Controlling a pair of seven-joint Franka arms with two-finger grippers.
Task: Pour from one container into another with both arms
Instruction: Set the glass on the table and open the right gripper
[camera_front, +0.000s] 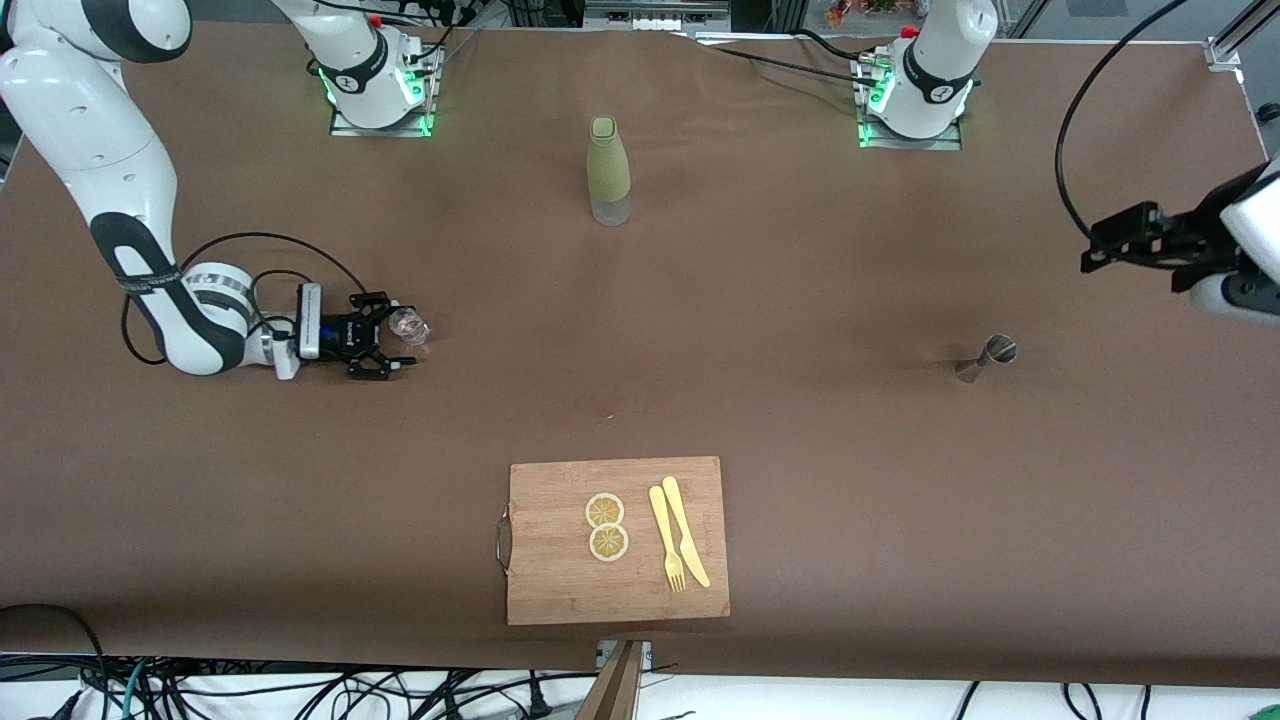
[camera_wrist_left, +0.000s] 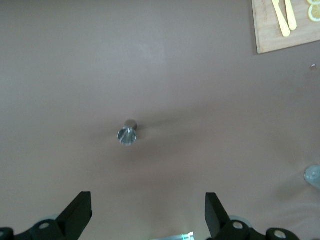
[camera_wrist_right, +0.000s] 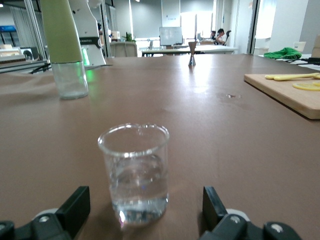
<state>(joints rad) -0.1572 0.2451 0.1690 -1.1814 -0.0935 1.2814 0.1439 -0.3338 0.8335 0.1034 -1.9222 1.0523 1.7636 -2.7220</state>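
The small clear glass cup stands on the brown table toward the right arm's end and holds a little clear liquid. My right gripper lies low at the table and is open, its fingers either side of the cup and not touching it. The silvery jigger stands upright toward the left arm's end, with nothing holding it. My left gripper hangs open high over that end of the table, and the jigger shows from above, ahead of its empty fingers.
A tall olive-green bottle stands mid-table, nearer the robots' bases. A wooden cutting board lies near the front edge with two lemon slices and a yellow fork and knife on it. Brown cloth covers the table.
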